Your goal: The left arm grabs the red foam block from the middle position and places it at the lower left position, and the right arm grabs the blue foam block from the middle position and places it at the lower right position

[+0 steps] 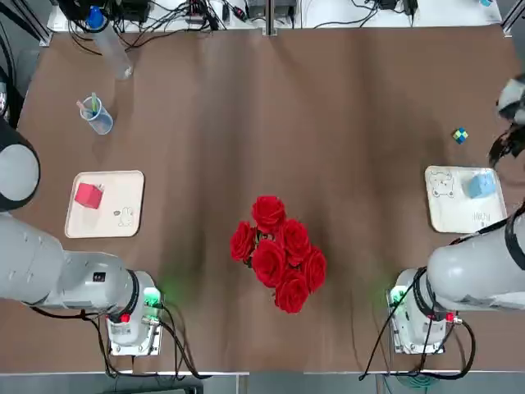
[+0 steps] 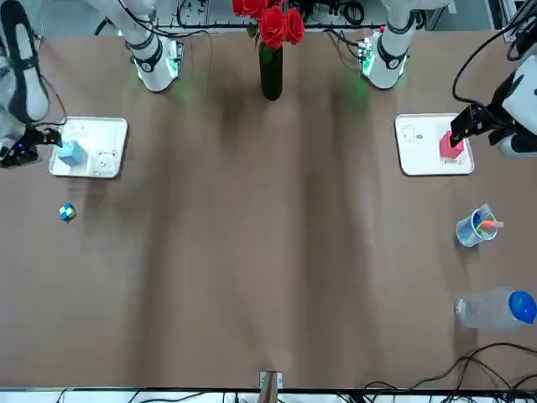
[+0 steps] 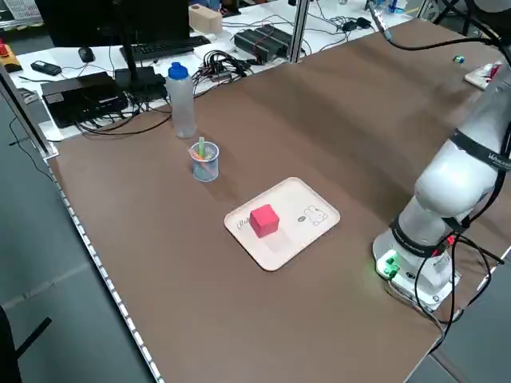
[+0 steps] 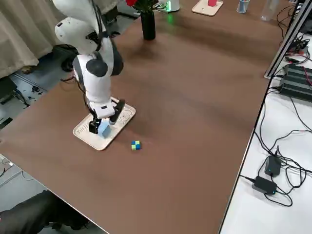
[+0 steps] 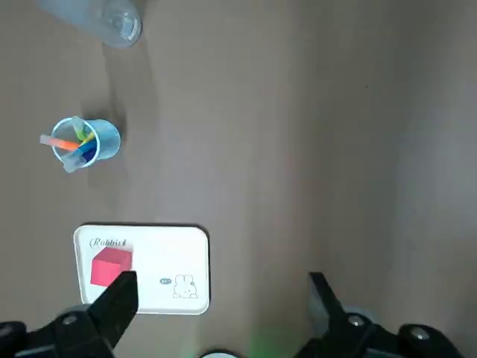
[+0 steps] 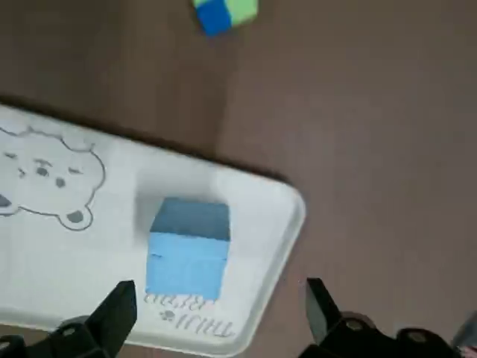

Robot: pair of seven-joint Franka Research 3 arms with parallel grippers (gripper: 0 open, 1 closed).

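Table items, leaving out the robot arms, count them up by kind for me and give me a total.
Foam blocks: 2, red foam block and blue foam block
Trays: 2, left tray and right tray
Vase of roses: 1
Cup of pens: 1
Water bottle: 1
Small puzzle cube: 1
Total: 8

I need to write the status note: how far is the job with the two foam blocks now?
Both placements look done. The red foam block lies on the left tray, the blue foam block on the right tray. The right gripper is open above the blue block, the left gripper open and apart. Nothing visible is left.
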